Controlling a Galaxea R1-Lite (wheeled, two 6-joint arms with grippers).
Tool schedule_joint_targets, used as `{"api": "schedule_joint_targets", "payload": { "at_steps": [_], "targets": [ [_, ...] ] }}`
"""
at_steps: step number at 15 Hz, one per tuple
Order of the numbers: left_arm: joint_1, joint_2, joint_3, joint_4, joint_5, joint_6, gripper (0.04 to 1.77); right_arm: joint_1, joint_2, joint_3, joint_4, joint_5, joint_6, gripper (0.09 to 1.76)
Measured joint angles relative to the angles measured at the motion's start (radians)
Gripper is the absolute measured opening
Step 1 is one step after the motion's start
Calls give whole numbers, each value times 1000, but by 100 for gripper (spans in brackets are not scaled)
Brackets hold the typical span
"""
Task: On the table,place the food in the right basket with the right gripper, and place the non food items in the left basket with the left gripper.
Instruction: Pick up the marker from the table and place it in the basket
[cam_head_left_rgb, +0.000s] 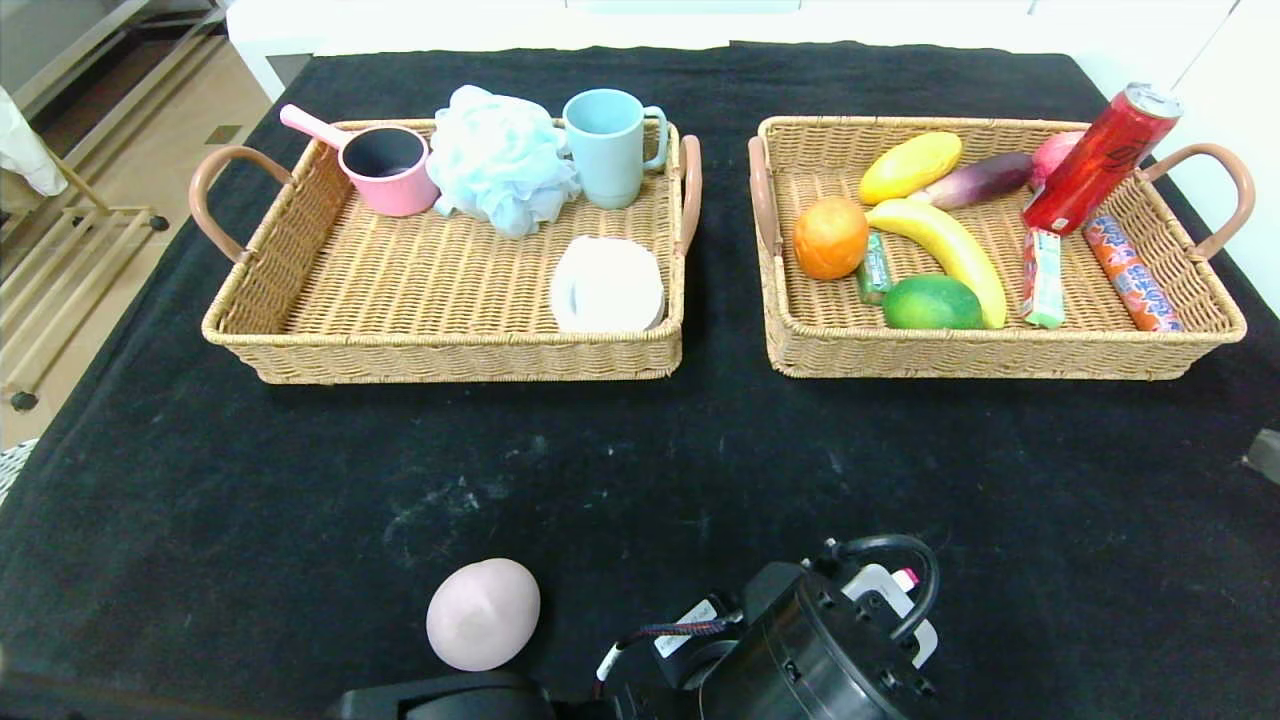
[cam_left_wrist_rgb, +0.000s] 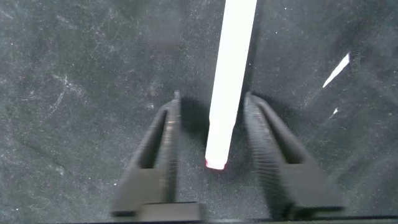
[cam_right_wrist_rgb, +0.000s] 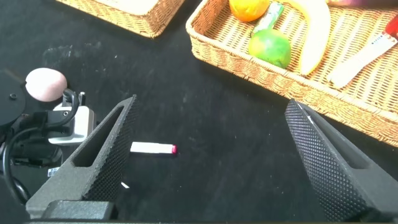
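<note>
The left hand (cam_left_wrist_rgb: 208, 149) is low over the desk (cam_head_left_rgb: 640, 470), fingers (cam_left_wrist_rgb: 155, 155) apart with the marker (cam_left_wrist_rgb: 227, 81) lying between them, a gap on each side, no clamp on it. The marker's pink tip points back toward the wrist, flat on the black cloth. Just off that arm's left sits the pink lump (cam_head_left_rgb: 483, 613), alone on the desk. Ahead and well away is the left basket (cam_head_left_rgb: 300, 330), holding the white disc (cam_head_left_rgb: 607, 285), a pink cup (cam_head_left_rgb: 385, 168), a blue mug (cam_head_left_rgb: 607, 145) and a puff (cam_head_left_rgb: 500, 158). The right hand (cam_right_wrist_rgb: 208, 162) hangs wide apart off the right side, gripping nothing. The right basket (cam_head_left_rgb: 1000, 350) ahead of it carries the orange (cam_head_left_rgb: 830, 237) and gum (cam_head_left_rgb: 876, 268).
</note>
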Motion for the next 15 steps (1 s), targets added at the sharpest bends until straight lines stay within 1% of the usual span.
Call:
{"api": "schedule_joint_targets", "payload": {
  "at_steps": [1, 2, 15],
  "targets": [
    [0, 0, 0, 0, 0, 1, 20, 0, 1, 0, 0, 0, 0, 171],
    [0, 0, 1, -1, 1, -1, 24, 0, 3, 1, 0, 0, -1, 171],
    [0, 2, -5, -1, 3, -7, 24, 0, 15, 5, 1, 1, -1, 171]
  ]
}}
